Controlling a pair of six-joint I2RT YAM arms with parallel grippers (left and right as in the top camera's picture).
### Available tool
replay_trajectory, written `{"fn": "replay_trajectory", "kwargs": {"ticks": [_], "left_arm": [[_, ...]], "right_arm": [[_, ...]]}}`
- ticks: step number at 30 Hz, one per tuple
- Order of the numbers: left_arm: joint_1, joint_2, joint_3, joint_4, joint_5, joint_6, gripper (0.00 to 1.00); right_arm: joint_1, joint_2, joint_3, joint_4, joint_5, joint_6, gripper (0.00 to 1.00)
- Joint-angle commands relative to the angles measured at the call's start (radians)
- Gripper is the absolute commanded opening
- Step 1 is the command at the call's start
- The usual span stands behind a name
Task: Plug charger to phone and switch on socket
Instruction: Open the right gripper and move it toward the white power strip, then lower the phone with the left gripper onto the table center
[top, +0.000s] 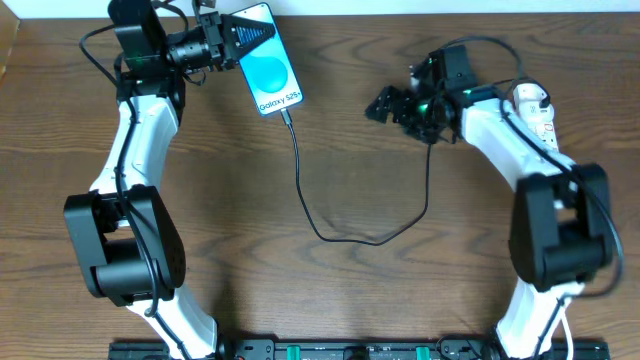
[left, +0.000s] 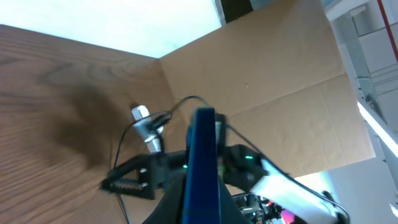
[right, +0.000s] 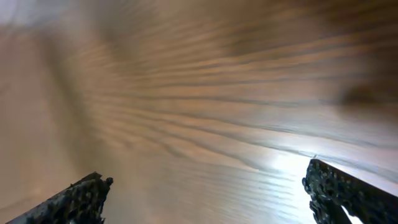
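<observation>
The phone (top: 270, 68), with a blue screen and "Galaxy S25" text, is held up over the table's far left of centre. My left gripper (top: 245, 35) is shut on its top end. In the left wrist view the phone (left: 202, 155) shows edge-on between the jaws. The black charger cable (top: 305, 200) meets the phone's lower edge, loops down, then rises toward my right arm. Its adapter is hidden. My right gripper (top: 386, 105) is open and empty over bare wood (right: 205, 193). The white socket (top: 537, 108) with red markings lies behind the right arm, partly hidden.
A cardboard wall (left: 261, 68) stands beyond the table's right edge. The right arm and its gripper (left: 127, 182) show in the left wrist view, with the socket's end (left: 144, 127) behind. The right wrist view shows only blurred wood (right: 199, 93).
</observation>
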Motion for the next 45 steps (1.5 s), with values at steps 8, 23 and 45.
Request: {"fn": "replay_trajectory", "kwargs": {"ticks": [8,23,45], "left_arm": [[-0.08,-0.02,-0.014,-0.347,-0.098,0.256,0.07],[-0.27,-0.009,-0.014,-0.94,-0.651,0.614,0.07],[-0.446,0.168,-0.014,-0.754,-0.717,0.531,0.07]], "right_arm": [[-0.001,-0.325,0.007,-0.05,0.394,0.007,0.99],[-0.001,-0.407,0.007,-0.061,0.439,-0.015,0.99],[-0.001,-0.406,0.003,-0.1,0.45,-0.034,0.99]]}}
